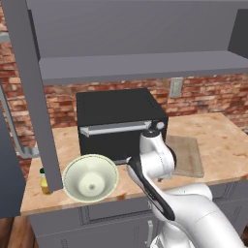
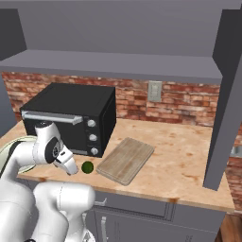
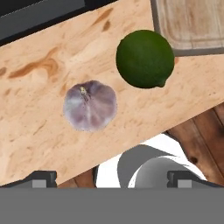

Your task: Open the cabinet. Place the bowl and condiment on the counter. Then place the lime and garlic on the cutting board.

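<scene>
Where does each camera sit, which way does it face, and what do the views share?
Left base view: behind the arm, left side; faces the bowl and black oven.
Right base view: behind, right side; faces the cutting board and lime.
Hand view: looks down onto the garlic and lime; fingertips at the bottom.
Shared: counter, oven, cutting board.

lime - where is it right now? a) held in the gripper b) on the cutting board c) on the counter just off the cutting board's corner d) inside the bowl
c: the hand view shows the lime lying on the bare counter beside the garlic, just off the corner of the cutting board; the right base view shows it off the board too, near the oven.
</scene>
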You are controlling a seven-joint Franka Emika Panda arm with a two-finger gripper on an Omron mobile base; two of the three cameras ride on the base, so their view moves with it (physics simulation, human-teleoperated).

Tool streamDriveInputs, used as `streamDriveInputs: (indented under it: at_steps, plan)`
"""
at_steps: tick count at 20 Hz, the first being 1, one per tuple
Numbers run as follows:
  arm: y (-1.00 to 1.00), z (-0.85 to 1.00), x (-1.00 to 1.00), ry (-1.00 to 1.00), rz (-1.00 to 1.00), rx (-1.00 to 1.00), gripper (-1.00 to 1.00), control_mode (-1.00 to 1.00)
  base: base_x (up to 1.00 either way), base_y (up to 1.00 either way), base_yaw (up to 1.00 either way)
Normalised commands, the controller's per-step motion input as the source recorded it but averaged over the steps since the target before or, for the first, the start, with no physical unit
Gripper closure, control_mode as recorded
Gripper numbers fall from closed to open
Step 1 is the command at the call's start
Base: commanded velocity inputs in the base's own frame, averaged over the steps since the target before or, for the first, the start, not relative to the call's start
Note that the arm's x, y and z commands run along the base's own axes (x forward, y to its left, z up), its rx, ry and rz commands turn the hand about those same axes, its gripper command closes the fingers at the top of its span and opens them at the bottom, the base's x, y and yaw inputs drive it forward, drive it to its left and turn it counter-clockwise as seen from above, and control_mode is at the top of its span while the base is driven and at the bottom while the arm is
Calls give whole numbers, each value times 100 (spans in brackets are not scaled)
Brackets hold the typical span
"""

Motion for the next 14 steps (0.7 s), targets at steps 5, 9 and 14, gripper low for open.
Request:
streamDriveInputs:
  at_steps: [5, 9, 14]
  plan:
    - [-16, -39, 1, -2, 3, 0, -100, -100, 0, 0, 0]
    - [-14, -41, 0, -8, 1, 0, -100, -100, 0, 0, 0]
    - [-7, -42, 0, -16, 0, 0, -100, -100, 0, 0, 0]
